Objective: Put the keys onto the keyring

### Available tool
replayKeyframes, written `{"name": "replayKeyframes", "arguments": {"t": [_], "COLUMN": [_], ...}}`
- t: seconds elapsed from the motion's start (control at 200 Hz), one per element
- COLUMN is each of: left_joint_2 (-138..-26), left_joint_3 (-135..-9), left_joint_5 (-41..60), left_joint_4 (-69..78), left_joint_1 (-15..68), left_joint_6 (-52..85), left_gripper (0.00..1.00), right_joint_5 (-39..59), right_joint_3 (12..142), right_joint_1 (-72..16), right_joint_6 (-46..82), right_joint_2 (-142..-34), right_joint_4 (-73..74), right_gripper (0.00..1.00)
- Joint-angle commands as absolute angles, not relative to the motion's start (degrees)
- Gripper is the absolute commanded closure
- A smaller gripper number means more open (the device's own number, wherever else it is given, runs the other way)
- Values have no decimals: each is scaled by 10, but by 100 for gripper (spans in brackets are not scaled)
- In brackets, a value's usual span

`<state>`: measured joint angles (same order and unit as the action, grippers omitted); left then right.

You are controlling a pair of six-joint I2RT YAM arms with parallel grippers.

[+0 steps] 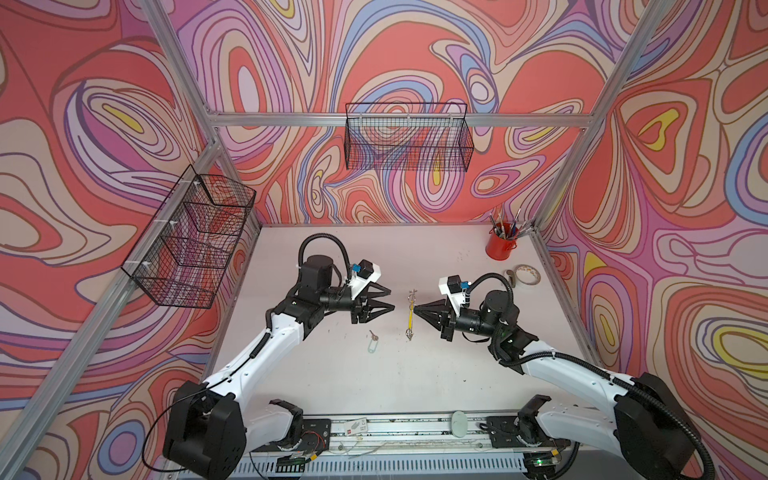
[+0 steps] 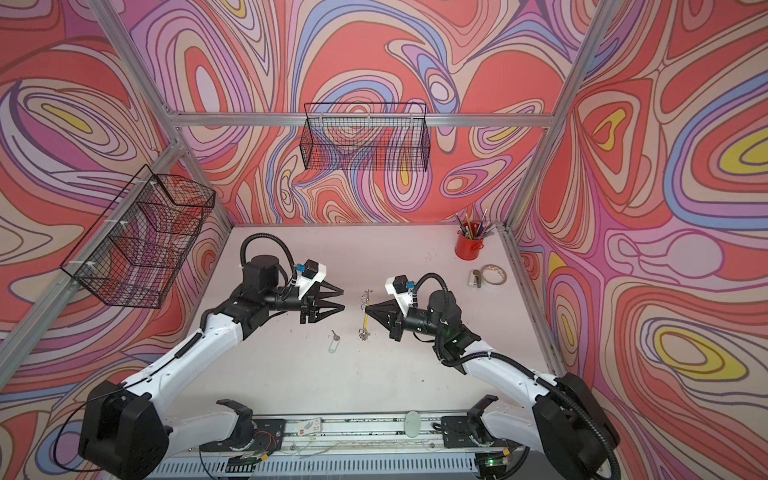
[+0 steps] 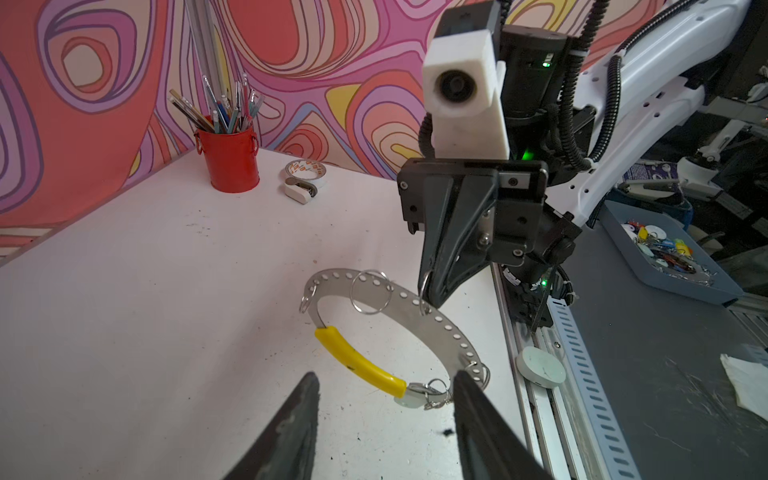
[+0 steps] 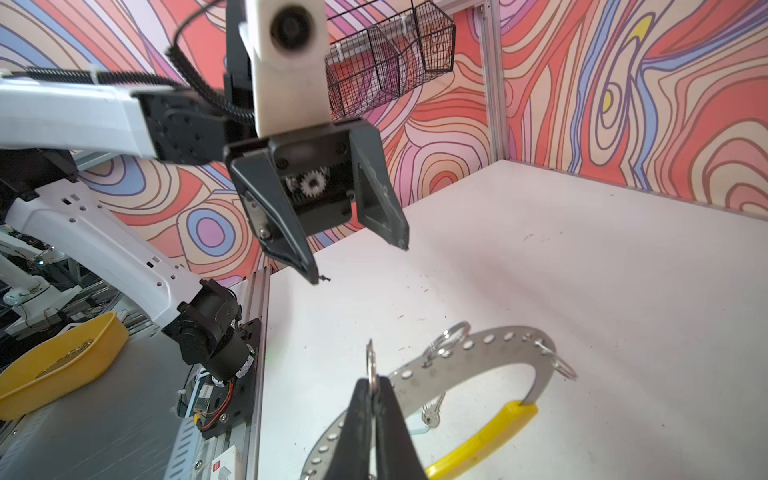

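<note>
Right tool (image 1: 415,308) clenched on keyring (image 3: 405,296) — grey holed hoop, yellow sleeve (image 3: 357,361), upright. Left tool (image 1: 392,298) released — empty.

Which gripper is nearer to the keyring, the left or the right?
Right. The right gripper is shut on a wire loop of the keyring; the left gripper stands open, apart from it.

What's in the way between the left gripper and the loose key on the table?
Nothing visible. The left gripper hangs open above the table, the key lies uncovered near it, and the keyring stands apart, held by the right gripper.
</note>
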<state>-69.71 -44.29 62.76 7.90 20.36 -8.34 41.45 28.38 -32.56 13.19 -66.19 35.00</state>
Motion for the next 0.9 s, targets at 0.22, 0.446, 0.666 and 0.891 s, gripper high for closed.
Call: {"name": "replayKeyframes", "arguments": {"t": [0.22,0.446,0.666,0.891], "left_joint_2": [-744,-777,-810,-831], "left_joint_3": [-384,-390,-379,-373], "left_joint_5": [586,606,655,683], "left_joint_4": [420,430,549,587], "left_joint_1": [263,271,274,274], "left_joint_6": [70,69,150,176], "left_gripper": [43,52,61,62], "right_joint_5": [442,441,436,429], "right_joint_3": [247,236,236,236], "right_joint_1": [-324,-324,-324,-325], "right_joint_6": [125,120,114,113], "right_joint_2": [-659,-664,-672,-673], "right_joint_4": [467,508,513,515], "right_gripper": [100,100,100,100]}}
